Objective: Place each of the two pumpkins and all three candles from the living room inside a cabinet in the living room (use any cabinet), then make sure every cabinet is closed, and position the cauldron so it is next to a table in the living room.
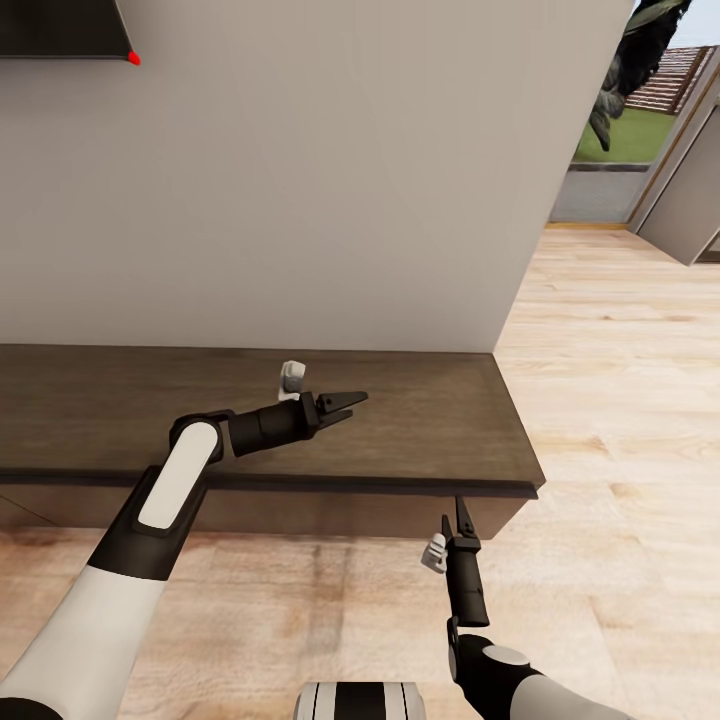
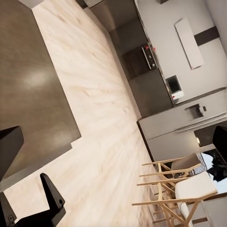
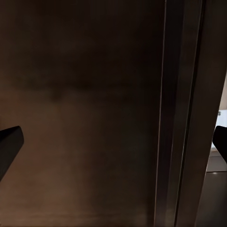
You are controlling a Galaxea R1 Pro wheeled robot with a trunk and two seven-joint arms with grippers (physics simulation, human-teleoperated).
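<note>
The cabinet is a long, low dark-brown unit against the grey wall, and its fronts look shut. My left gripper hovers open over its flat top, holding nothing; in the left wrist view the left gripper sits above the cabinet top near its end. My right gripper points at the cabinet front close to the right end, open and empty. In the right wrist view the right gripper is spread wide right before the dark front panel, beside a vertical seam. Pumpkins, candles, cauldron and table are out of view.
Pale wood floor stretches to the right of the cabinet toward an open doorway onto a garden. A dark screen corner hangs at the upper left. Kitchen counters and wooden chairs lie beyond.
</note>
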